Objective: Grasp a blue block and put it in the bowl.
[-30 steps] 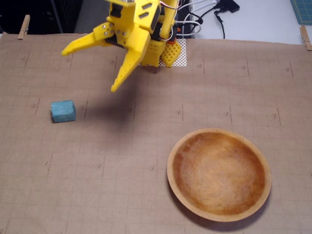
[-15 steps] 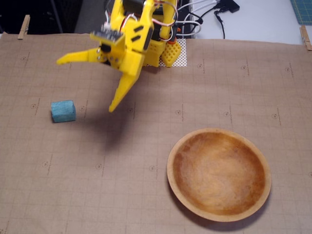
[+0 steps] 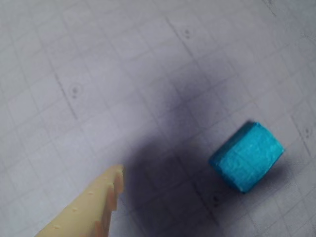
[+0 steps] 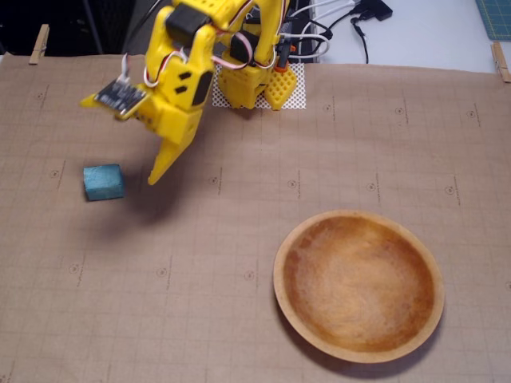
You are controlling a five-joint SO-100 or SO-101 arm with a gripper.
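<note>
The blue block (image 4: 104, 182) lies on the brown gridded paper at the left of the fixed view. In the wrist view the blue block (image 3: 246, 156) lies at the right. My yellow gripper (image 4: 158, 175) hangs well above the paper, a short way right of the block, and is not touching it. Only one finger (image 3: 98, 205) shows in the wrist view, at the lower left, with nothing in it. I cannot tell how the jaws stand. The wooden bowl (image 4: 281, 281) sits at the lower right of the fixed view and is empty.
The arm's base (image 4: 247, 84) stands on a white mesh pad at the back centre. Cables (image 4: 343, 24) run off behind it. Clothespins (image 4: 38, 44) pin the paper at the back edge.
</note>
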